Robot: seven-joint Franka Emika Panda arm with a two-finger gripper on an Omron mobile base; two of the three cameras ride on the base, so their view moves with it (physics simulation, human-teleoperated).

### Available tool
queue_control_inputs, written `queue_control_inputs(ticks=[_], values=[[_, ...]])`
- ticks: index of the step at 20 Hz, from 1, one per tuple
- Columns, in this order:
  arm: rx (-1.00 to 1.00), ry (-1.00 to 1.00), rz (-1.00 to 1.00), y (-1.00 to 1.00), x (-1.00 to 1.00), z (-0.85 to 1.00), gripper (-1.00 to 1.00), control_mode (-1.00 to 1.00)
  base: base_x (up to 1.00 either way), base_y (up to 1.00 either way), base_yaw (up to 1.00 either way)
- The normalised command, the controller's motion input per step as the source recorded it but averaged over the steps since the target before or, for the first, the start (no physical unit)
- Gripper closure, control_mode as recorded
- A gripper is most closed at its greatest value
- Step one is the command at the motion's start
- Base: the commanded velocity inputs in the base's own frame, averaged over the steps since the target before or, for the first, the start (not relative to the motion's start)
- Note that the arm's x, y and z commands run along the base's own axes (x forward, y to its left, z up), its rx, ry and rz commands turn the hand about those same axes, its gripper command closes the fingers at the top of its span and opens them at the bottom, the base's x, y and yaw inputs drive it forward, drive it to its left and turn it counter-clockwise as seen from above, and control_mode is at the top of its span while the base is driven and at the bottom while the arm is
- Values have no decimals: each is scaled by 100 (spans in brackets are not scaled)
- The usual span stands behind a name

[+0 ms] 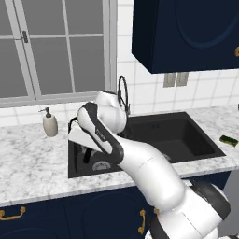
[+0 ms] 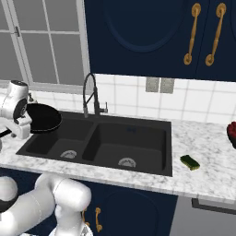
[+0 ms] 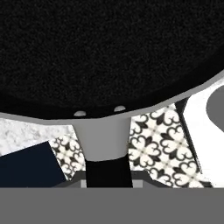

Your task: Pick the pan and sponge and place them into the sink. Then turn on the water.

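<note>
The black pan (image 2: 42, 118) hangs roughly level above the left end of the black double sink (image 2: 133, 123), over the left basin. My gripper (image 2: 20, 125) is shut on its handle (image 3: 106, 144), which runs down from the pan's round body (image 3: 109, 52) in the hand view. The yellow-green sponge (image 2: 190, 162) lies on the marble counter right of the sink, also seen as the sponge (image 1: 228, 140) near the right edge. The arched black faucet (image 2: 90, 94) stands behind the basins, and no water stream comes from it.
A cream soap dispenser (image 1: 50, 123) stands on the counter left of the sink (image 1: 186, 135). A window is behind it, dark blue cabinets hang above. A dark red thing (image 2: 232, 133) sits at the far right of the counter.
</note>
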Motion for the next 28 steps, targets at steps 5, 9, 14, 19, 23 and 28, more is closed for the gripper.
queue_control_inputs(ticks=[5,9,14,19,23,28], values=[[16,-15,1,-100,-40,61,100,-100,0,0,0],[20,-19,0,-100,-36,58,100,-100,0,0,0],[10,-18,0,-100,-38,44,100,-100,0,0,0],[9,-15,0,-100,-13,43,100,-100,0,0,0],[5,-2,0,-100,0,31,100,-100,0,0,0],[1,-5,3,-100,0,18,100,-100,0,0,0]])
